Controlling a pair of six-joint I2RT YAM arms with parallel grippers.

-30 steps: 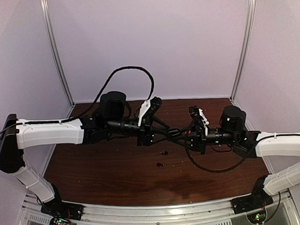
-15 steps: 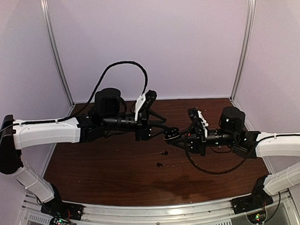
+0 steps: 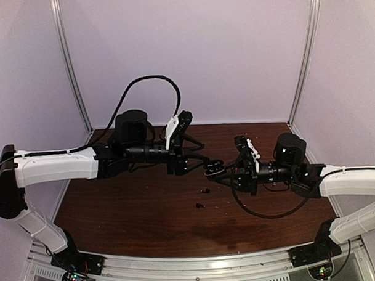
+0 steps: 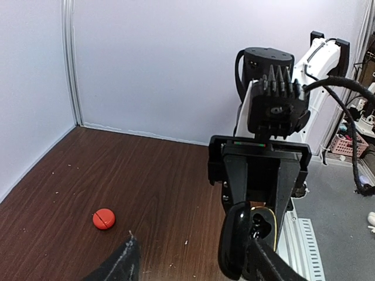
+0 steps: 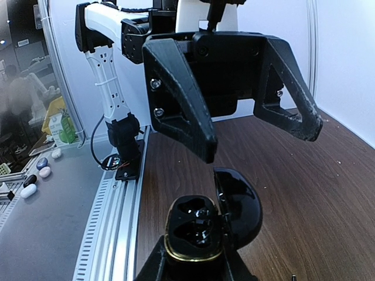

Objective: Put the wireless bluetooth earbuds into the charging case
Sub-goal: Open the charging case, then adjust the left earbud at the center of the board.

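— So, the right gripper (image 5: pixel 196 264): what is it doing?

— Its two fingers are clamped on the base of the glossy black rounded charging case with a gold rim (image 5: pixel 193 237). The case is held above the dark brown wooden table (image 3: pixel 147 222), lid hinged open and wells turned toward the left arm. I cannot tell whether anything sits in the wells.

— And the arm behind it?

— It reaches in from the right, forearm close to level and wrist pointing left, so the case hangs near the middle of the table.

— The left gripper (image 5: pixel 259 143)?

— Its fingers stand wide apart and hold nothing. It sits just beside and slightly above the case, facing it. That arm stretches level from the left.

— Where are the earbuds?

— Two tiny dark plastic earbuds (image 3: pixel 206 191) lie on the table nearer than the grippers, slightly apart from each other.

— Anything else?

— A flat round red object with a dark seam (image 4: pixel 104 218) lies on the table, well apart from both grippers.
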